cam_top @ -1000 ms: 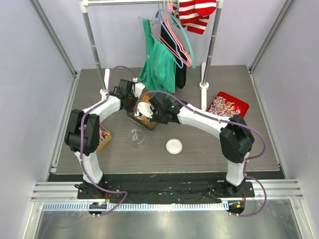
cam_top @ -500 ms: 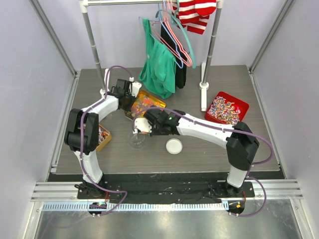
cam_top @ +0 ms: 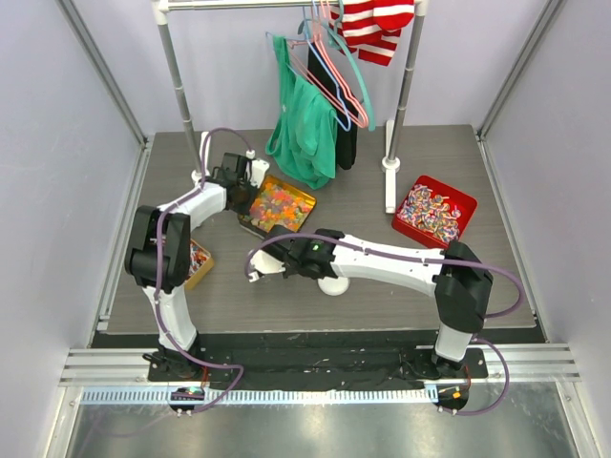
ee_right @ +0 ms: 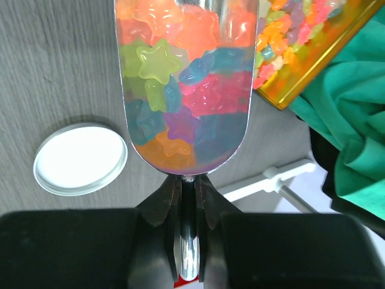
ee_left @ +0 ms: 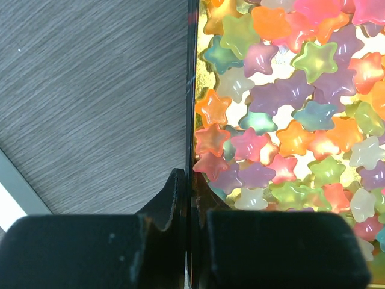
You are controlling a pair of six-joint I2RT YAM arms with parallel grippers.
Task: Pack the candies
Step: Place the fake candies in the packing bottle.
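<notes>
Jaws of the left gripper (ee_left: 191, 201) are pinched shut on the rim of the gold tin (ee_left: 190, 72), which is full of star-shaped candies (ee_left: 289, 108). The right gripper (ee_right: 188, 198) clamps the handle of the scoop (ee_right: 187, 241). The scoop's long axis runs straight out from the jaws. Its bowl is heaped with candies, clear of the tin, just beside the white lid (ee_right: 80, 159). A forward tip would probably empty it, but no receiving container shows.

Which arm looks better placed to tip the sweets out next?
Right. The right gripper holds a scoop loaded with candies; the left gripper is clamped on the gold tin rim.
</notes>
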